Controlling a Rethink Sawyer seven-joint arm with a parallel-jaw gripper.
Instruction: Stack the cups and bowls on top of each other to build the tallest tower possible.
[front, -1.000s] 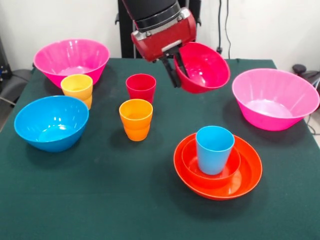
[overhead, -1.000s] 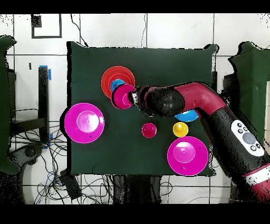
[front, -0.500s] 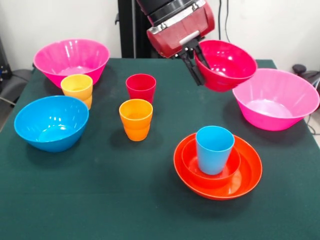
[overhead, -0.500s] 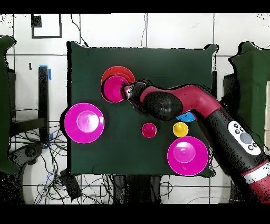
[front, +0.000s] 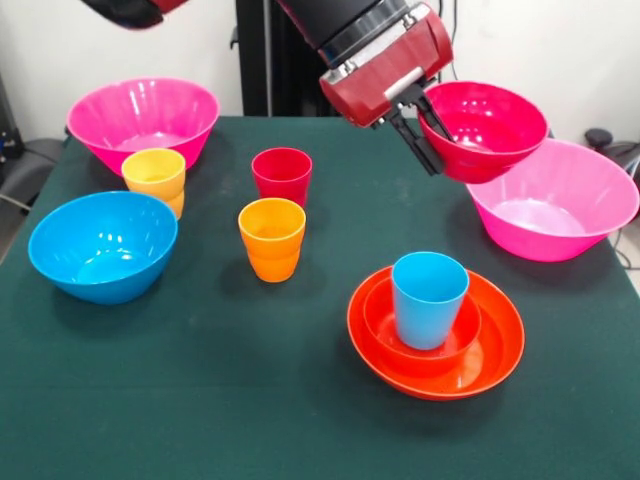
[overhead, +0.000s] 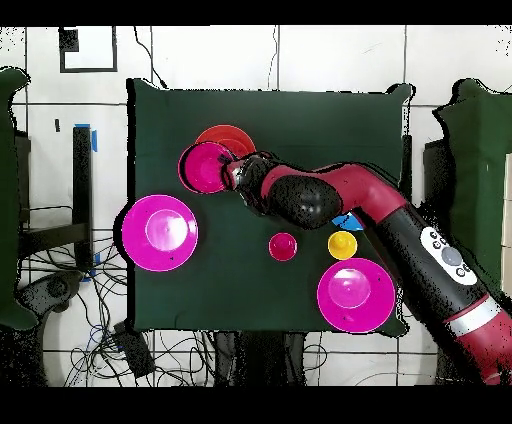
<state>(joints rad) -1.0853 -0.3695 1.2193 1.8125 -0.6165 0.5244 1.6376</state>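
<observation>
My gripper (front: 432, 150) is shut on the rim of the small crimson bowl (front: 487, 128), which hangs in the air over the edge of the wide orange bowl. In the overhead view the crimson bowl (overhead: 205, 167) covers part of the wide orange bowl (overhead: 230, 134), and the gripper (overhead: 231, 173) is at its edge. The blue cup (front: 429, 298) stands in the small orange bowl (front: 385, 335), nested in the wide orange bowl (front: 500, 350). The red cup (front: 282, 175), orange cup (front: 272, 238) and yellow cup (front: 154, 180) stand apart on the cloth.
A blue bowl (front: 103, 245) sits at the left, with a second pink bowl (front: 143, 120) behind it. The green-covered table (front: 200, 400) ends close beyond the right pink bowl. Overhead, the arm (overhead: 330, 195) hides most of the blue bowl and the orange cup.
The gripper has carried the crimson bowl up and to the right in the front view, from near the red cup to in front of the right pink bowl's rim. The bowl now sits more level.
</observation>
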